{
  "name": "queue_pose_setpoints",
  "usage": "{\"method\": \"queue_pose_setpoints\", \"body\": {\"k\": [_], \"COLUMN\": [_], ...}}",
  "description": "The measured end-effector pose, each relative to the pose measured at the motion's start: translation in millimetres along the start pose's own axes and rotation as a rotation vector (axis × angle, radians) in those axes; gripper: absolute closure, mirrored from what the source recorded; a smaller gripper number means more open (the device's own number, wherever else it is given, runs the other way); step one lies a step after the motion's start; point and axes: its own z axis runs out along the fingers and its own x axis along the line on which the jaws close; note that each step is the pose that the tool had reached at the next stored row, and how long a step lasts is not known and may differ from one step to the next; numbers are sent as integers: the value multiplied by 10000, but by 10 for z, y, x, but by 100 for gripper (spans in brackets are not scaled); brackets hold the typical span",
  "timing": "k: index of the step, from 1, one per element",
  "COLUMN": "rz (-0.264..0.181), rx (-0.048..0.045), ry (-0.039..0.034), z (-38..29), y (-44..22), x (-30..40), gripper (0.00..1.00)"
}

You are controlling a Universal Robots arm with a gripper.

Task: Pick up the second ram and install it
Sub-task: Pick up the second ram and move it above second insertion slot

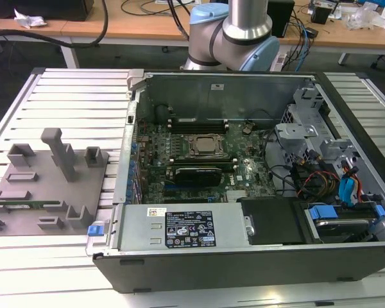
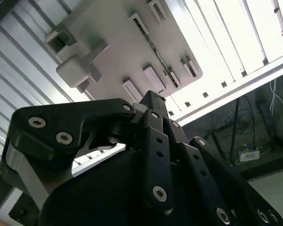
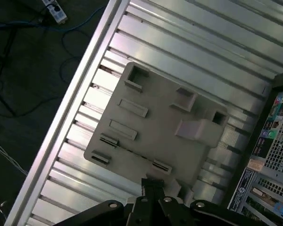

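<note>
Gripper, first wrist view: fingers drawn together at the tips, nothing held. Second wrist view, gripper: the same, black links converging to one tip. It hangs over the grey tray, apart from it. The ram lies on the tray as a thin strip between two small end brackets, untouched. Exterior view: ram runs across the near part of the tray. Tray sits on the slatted table, at the exterior view's left of the open case. Arm stands at the case's far side.
</note>
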Motion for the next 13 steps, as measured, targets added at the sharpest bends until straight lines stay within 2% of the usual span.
{"method": "queue_pose_setpoints", "body": {"k": [3,5,6,13], "rz": [-794,-1098,-1585,-2803], "rx": [-18,-25,-36,-64], "ry": [18,25,36,64], "z": [0,0,0,0], "y": [0,0,0,0], "x": [0,0,0,0], "gripper": [89,89,89,89]}}
